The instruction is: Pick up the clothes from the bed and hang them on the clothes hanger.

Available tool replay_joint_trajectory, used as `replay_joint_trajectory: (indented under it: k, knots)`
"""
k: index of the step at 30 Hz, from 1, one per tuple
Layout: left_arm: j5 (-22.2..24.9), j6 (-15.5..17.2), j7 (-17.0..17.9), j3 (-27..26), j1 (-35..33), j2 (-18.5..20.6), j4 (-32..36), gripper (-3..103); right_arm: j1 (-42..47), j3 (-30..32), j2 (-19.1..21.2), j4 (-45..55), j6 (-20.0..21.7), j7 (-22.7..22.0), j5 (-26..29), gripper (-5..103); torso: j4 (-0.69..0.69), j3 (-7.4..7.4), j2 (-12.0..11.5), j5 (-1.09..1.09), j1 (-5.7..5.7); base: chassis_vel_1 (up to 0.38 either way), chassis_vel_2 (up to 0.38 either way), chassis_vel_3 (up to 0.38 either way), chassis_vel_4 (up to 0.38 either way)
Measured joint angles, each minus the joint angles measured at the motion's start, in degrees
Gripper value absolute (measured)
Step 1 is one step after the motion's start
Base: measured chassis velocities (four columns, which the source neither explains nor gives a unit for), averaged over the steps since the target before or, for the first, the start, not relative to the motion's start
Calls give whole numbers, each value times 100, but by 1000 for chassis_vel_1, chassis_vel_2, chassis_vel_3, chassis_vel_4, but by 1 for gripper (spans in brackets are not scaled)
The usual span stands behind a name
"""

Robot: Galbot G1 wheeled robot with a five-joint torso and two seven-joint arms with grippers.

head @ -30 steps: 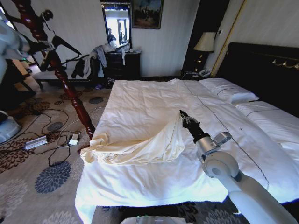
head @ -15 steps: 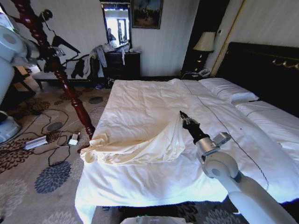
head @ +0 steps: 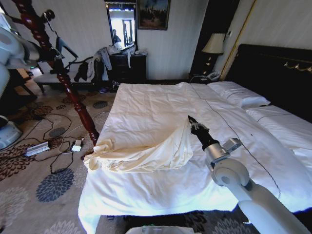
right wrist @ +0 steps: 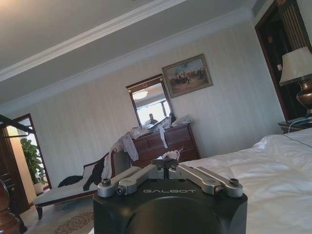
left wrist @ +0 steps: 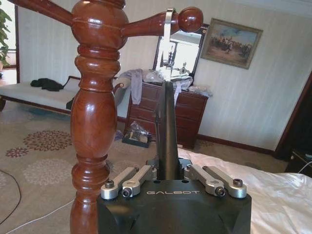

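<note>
cream clothes (head: pixel 146 148) in right gripper (head: pixel 190 119)

Wooden post (left wrist: pixel 92 122) seemingly beside hanger (left wrist: pixel 167 131)

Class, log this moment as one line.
left claw: holds thin black hanger | right claw: grips cream soft shirt over white-duvet bed
</note>
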State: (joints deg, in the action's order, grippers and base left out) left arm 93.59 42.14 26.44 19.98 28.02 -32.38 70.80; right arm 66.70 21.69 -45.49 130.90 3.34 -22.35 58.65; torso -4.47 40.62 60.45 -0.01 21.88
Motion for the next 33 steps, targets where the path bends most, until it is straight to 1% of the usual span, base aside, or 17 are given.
replay_joint_trajectory:
  k: [11,13,14,15,17,18,19,21,22,23,24,26,27,28,30,32,33]
  knots:
    - [-6,-13,-409,-207,63,247,524,18,-12,-2,12,5,7,-23,-9,0,1,0,0,1,0,0,0,0,0]
    - [20,-132,-645,-337,23,345,850,18,2,-2,13,4,8,-33,-11,0,-1,0,0,2,0,0,0,0,0]
    - [20,-132,-645,-337,23,345,850,18,2,-2,13,4,8,-33,-11,0,-1,0,0,2,0,0,0,0,0]
    - [76,-205,-774,-454,-85,420,1068,18,13,0,10,3,9,-38,-12,0,-1,0,0,3,0,0,0,0,0]
    - [285,-338,-1045,-936,-578,653,1667,18,40,19,-5,5,12,-73,-13,0,-3,0,1,3,0,0,0,0,0]
    - [412,-380,-1124,-1296,-938,808,2020,18,46,37,-13,15,24,-112,-12,0,-3,0,0,1,0,0,0,0,0]
    - [412,-380,-1124,-1296,-938,808,2020,18,46,37,-13,15,24,-112,-12,0,-3,0,0,1,0,0,0,0,0]
    - [618,-488,-1336,-1928,-1776,1135,2787,18,41,107,-17,52,98,-235,8,0,7,-1,0,2,0,0,0,0,0]
    - [663,-609,-1613,-2181,-2424,1389,3372,18,29,179,2,80,170,-358,39,0,10,-2,1,-1,-2,0,0,0,0]
    - [662,-698,-1827,-2278,-2830,1516,3738,18,22,258,28,96,231,-460,75,0,9,-2,1,-2,-2,0,0,0,0]
    - [662,-698,-1827,-2278,-2830,1516,3738,18,22,258,28,96,231,-460,75,0,9,-2,1,-2,-2,0,0,0,0]
    - [517,-947,-2390,-2405,-3593,1598,4305,18,35,427,106,129,334,-685,155,0,-4,-1,1,0,-1,0,0,0,0]
    - [441,-1029,-2597,-2418,-3808,1595,4458,18,21,479,131,129,380,-812,188,0,-5,0,1,1,-1,0,0,0,0]
    - [441,-1029,-2597,-2418,-3808,1595,4458,18,21,479,131,129,380,-812,188,0,-5,0,1,1,-1,0,0,0,0]
    - [313,-1148,-2930,-2416,-4106,1577,4668,17,-57,534,153,129,509,-1074,261,0,-5,0,0,4,0,0,0,0,0]
    - [117,-1248,-3340,-2355,-4436,1544,4866,17,-129,604,160,115,661,-1354,356,0,5,-1,1,2,0,0,0,0,0]
    - [117,-1248,-3340,-2355,-4436,1544,4866,17,-129,604,160,115,661,-1354,356,0,5,-1,1,2,0,0,0,0,0]
